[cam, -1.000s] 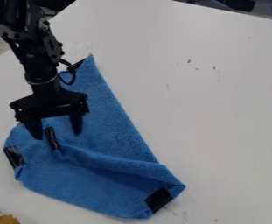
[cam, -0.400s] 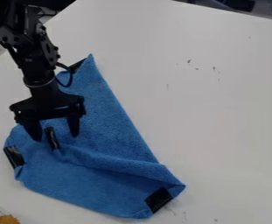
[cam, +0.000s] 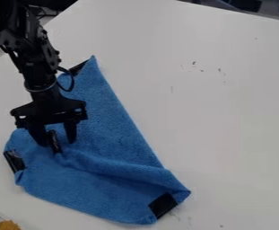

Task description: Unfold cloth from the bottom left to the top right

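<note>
Blue cloth (cam: 114, 130) lies folded, rumpled, on white table (cam: 225, 112), left and low in view. You'd want gripper (cam: 57, 143) centred on black-taped corner (cam: 54, 142); pinch upper layer only, lift slightly, then draw toward upper right. Your jaws: moderately parted, tape between, nothing clamped; contact, can't tell.
</note>
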Robot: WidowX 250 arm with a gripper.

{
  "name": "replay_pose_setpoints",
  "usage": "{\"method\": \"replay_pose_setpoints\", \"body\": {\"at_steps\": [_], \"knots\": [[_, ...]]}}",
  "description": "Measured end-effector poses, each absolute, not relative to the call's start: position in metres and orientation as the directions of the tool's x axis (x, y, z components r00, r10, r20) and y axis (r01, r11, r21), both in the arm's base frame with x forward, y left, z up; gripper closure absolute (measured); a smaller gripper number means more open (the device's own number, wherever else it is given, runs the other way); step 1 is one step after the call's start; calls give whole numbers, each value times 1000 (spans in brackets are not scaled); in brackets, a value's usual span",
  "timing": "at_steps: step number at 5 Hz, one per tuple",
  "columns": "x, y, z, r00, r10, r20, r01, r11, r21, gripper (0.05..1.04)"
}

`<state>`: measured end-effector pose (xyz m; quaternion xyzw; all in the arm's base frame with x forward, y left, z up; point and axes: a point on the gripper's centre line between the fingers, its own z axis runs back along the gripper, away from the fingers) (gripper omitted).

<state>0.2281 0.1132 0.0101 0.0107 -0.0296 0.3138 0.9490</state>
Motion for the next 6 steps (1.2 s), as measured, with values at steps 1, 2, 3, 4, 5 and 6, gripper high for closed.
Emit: {"method": "replay_pose_setpoints", "body": {"at_steps": [1,2,3,4,5,6], "knots": [[229,113,9,801,595,61,-596,803,-1,733],[229,113,9,798,600,60,-601,799,2,919],[228,114,10,792,608,61,-610,792,13,1009],[238,106,30,798,593,103,-599,800,39,1024],[254,91,50,807,578,119,-587,807,61,1025],[274,69,68,827,547,132,-558,827,73,1025]]}}
